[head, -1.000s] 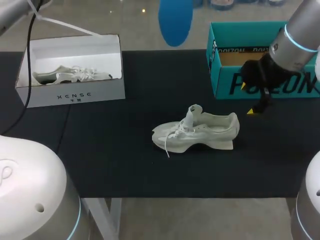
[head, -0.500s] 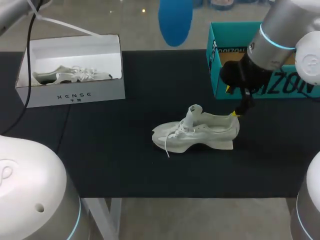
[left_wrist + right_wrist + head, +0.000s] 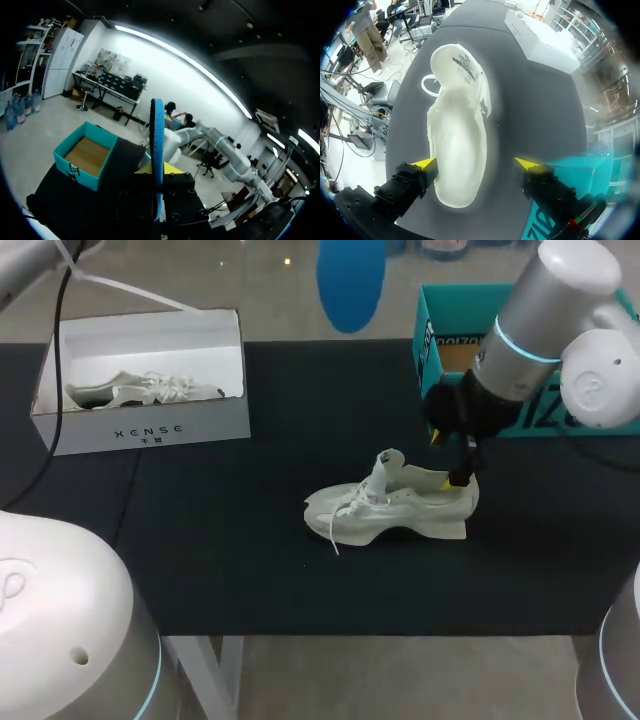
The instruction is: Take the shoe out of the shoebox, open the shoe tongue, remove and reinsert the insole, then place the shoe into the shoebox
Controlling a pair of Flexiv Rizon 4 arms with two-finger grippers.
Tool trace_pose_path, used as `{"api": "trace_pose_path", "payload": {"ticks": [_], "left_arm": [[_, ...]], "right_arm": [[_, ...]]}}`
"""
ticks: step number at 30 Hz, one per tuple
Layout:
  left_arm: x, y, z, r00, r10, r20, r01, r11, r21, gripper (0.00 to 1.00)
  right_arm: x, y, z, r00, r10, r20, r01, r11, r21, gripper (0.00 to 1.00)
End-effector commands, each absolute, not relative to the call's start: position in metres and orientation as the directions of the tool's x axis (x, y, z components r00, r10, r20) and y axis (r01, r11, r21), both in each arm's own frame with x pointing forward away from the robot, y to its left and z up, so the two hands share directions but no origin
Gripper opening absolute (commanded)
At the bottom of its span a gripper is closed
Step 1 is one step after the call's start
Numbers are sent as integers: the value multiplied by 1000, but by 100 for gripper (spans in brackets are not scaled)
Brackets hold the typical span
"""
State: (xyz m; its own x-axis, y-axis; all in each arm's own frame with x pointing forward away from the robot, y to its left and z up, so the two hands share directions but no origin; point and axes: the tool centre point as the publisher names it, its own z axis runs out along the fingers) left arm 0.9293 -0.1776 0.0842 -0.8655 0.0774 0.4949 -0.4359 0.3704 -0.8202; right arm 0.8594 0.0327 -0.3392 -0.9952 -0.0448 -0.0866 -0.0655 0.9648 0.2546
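A white shoe (image 3: 390, 505) lies on its sole in the middle of the black table, toe to the left, tongue raised. My right gripper (image 3: 449, 459) hangs open just over its heel. In the right wrist view the shoe's bare inside (image 3: 457, 145) runs ahead of the right gripper (image 3: 476, 163), and the heel sits between the spread yellow tips without touching them. Above the table's far edge hangs a blue insole (image 3: 350, 275). It stands upright in my left gripper (image 3: 158, 175), which is shut on it. The teal shoebox (image 3: 450, 405) stands open at the back right.
A white box (image 3: 150, 425) with a second white shoe in it stands at the back left. The teal shoebox (image 3: 570, 175) is close beside my right gripper's fingers. Black mat lies bare in front of the shoe and to its left.
My right arm has swung left from in front of the teal shoebox to above the shoe's heel, still open. The insole and the shoe have not moved.
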Motion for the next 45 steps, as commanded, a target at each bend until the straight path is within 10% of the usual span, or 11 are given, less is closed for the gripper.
{"api": "trace_pose_path", "payload": {"ticks": [1, 15, 16, 17, 18, 45], "left_arm": [[930, -177, 84, -865, 79, 495, -435, 371, -820, 0], [930, -177, 84, -865, 79, 495, -435, 371, -820, 0], [930, -177, 84, -865, 79, 495, -435, 371, -820, 0], [930, -177, 84, -865, 79, 495, -435, 371, -820, 0], [930, -177, 84, -865, 79, 495, -435, 371, -820, 0], [930, -177, 84, -865, 79, 495, -435, 371, -820, 0]], "right_arm": [[865, 40, -358, -996, -32, -83, -49, 977, 208, 100], [869, 48, -385, -994, -53, -94, -64, 990, 123, 100], [869, 48, -385, -994, -57, -92, -68, 990, 123, 79], [868, 48, -387, -994, -66, -86, -77, 989, 128, 3], [868, 47, -388, -994, -65, -85, -76, 989, 128, 0], [865, 21, -343, -988, -29, -154, -53, 987, 154, 0]]}}
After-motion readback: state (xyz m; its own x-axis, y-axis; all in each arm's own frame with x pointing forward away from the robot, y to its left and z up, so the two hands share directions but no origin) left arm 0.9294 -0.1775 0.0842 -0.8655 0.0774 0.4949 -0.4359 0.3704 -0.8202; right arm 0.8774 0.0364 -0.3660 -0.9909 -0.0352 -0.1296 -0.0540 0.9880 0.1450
